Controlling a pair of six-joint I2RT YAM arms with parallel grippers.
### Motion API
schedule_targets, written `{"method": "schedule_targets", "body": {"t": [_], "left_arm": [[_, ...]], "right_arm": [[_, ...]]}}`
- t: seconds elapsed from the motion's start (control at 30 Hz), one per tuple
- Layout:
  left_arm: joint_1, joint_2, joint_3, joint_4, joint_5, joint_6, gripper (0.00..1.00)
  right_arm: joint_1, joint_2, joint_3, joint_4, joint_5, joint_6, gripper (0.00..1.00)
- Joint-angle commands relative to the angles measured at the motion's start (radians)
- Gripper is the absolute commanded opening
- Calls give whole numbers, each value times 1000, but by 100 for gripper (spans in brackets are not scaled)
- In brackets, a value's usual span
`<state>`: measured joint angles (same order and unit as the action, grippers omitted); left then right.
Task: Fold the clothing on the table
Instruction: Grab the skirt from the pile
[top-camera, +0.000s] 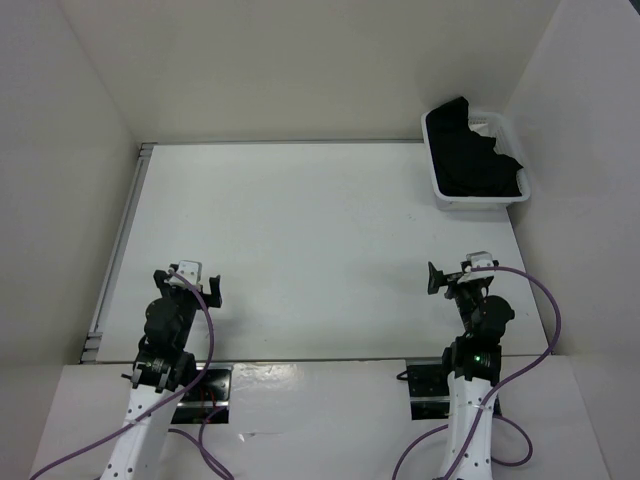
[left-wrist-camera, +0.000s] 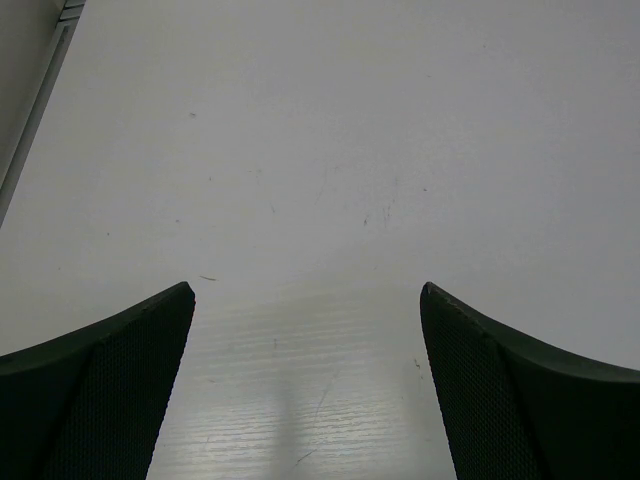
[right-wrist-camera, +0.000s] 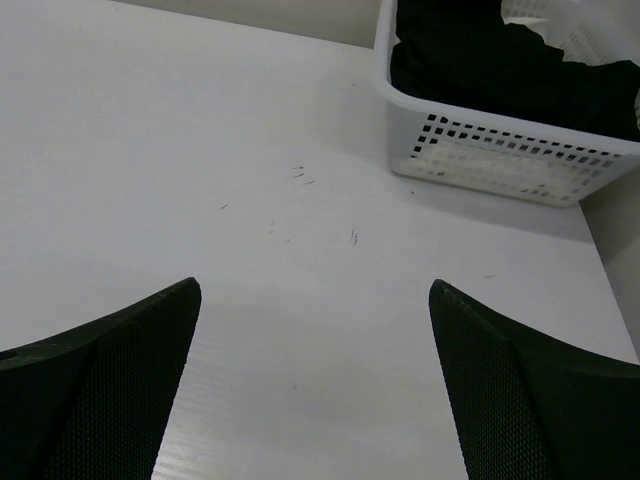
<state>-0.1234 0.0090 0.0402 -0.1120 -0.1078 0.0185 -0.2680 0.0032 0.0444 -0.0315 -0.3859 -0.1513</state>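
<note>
top external view: black clothing (top-camera: 470, 155) is found heaped in a white basket (top-camera: 478, 204) at the far right corner of the worktop (top-camera: 320, 230), well apart from both arms. left jaws and right jaws are spread wide, nothing held.

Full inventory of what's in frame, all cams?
table: 1, white, whole work surface, metal rail on left edge
basket: 1, white, perforated, far right corner of table
clothing: 1 heap, black, inside basket; piece count unclear
walls: white, around table
cables: 2, purple, trailing from arms
left arm: 1, black and white, near edge, left
right arm: 1, black and white, near edge, right
left tool: 1, black, open, over table
right tool: 1, black, open, over table, facing basket
</note>
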Motion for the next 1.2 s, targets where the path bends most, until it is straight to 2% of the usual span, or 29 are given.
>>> {"method": "schedule_targets", "body": {"t": [0.0,0.3,0.37,0.4,0.43,0.5,0.63,0.67,0.77,0.83,0.87,0.93,0.97,1.0,1.07,1.1,1.17], "left_arm": [[-4,-129,-42,23,-12,-20,99],[-4,-129,-42,23,-12,-20,99],[-4,-129,-42,23,-12,-20,99],[-4,-129,-42,23,-12,-20,99],[-4,-129,-42,23,-12,-20,99],[-4,-129,-42,23,-12,-20,99],[-4,-129,-42,23,-12,-20,99],[-4,-129,-42,23,-12,-20,99],[-4,-129,-42,23,-12,-20,99],[-4,-129,-42,23,-12,-20,99],[-4,-129,-42,23,-12,-20,99],[-4,-129,-42,23,-12,-20,99],[-4,-129,-42,23,-12,-20,99],[-4,-129,-42,23,-12,-20,99],[-4,-129,-42,23,-12,-20,99],[-4,-129,-42,23,-12,-20,99],[-4,-129,-42,23,-12,-20,99]], "right_arm": [[9,-81,-49,7,-11,-13,99],[9,-81,-40,-11,-37,-39,99],[9,-81,-28,-54,-148,-106,99],[9,-81,-17,-85,-197,-251,99],[9,-81,-5,-97,-249,-299,99],[9,-81,49,-55,-165,-204,99],[9,-81,199,167,-21,-58,99],[9,-81,265,214,66,-25,99],[9,-72,375,307,172,70,99],[9,-1,432,286,160,44,99],[9,41,509,221,171,61,99],[9,211,590,165,292,111,99],[0,278,694,77,321,143,99],[0,417,750,15,329,144,99],[0,545,880,-106,257,144,99],[-10,602,919,-234,222,144,99],[-10,733,994,-336,182,179,99]]}}
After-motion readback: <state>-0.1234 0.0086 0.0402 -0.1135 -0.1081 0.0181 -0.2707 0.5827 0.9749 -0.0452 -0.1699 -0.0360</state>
